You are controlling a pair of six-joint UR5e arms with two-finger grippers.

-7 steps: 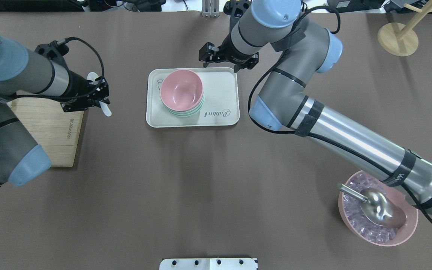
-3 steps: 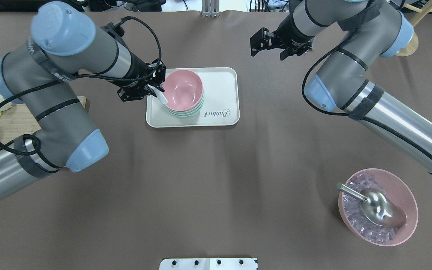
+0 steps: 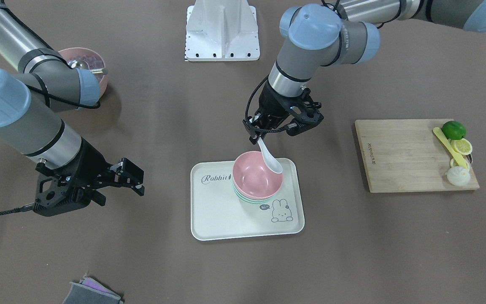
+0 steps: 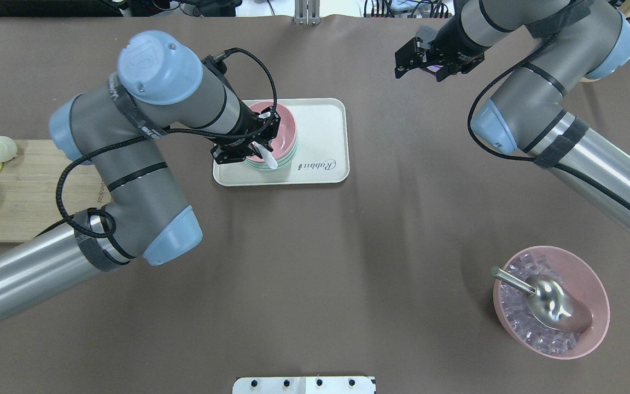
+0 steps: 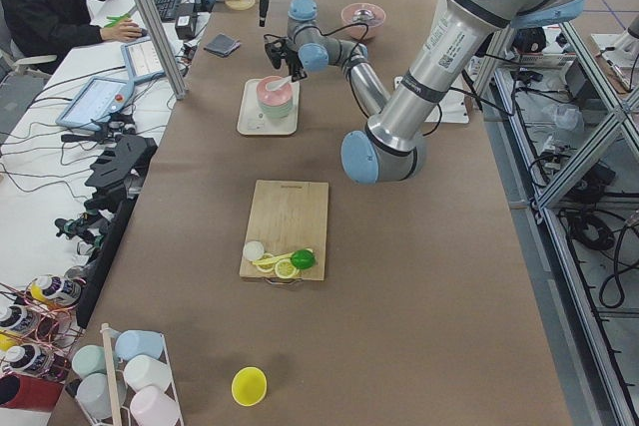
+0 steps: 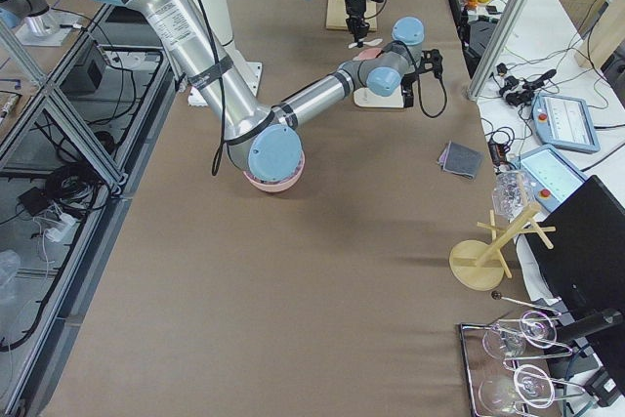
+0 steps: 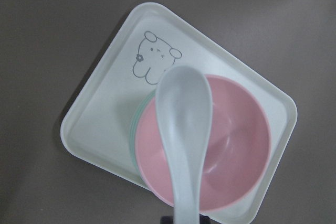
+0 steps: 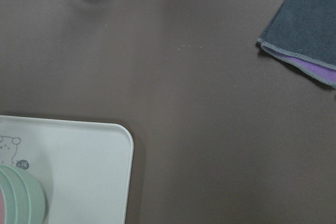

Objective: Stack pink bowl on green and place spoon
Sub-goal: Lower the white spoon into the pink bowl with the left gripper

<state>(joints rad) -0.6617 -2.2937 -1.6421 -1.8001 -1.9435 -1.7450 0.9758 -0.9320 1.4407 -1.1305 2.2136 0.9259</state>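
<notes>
The pink bowl sits nested on top of the mint-green bowl stack on a cream tray. My left gripper is shut on the handle of the white spoon. It holds the spoon tilted, with the scoop over the pink bowl's rim. In the left wrist view the spoon hangs over the pink bowl and the green rims. In the overhead view the left gripper covers part of the bowl. My right gripper is open and empty, to the right of the tray.
A wooden cutting board with lime, lemon slices and a yellow utensil lies on my left. A ribbed pink bowl with ice and a metal scoop stands near right. A grey cloth lies beyond the tray.
My left gripper has carried the spoon from beside the cutting board rightward to above the pink bowl. My right gripper has moved away from the tray's far edge to the right.
</notes>
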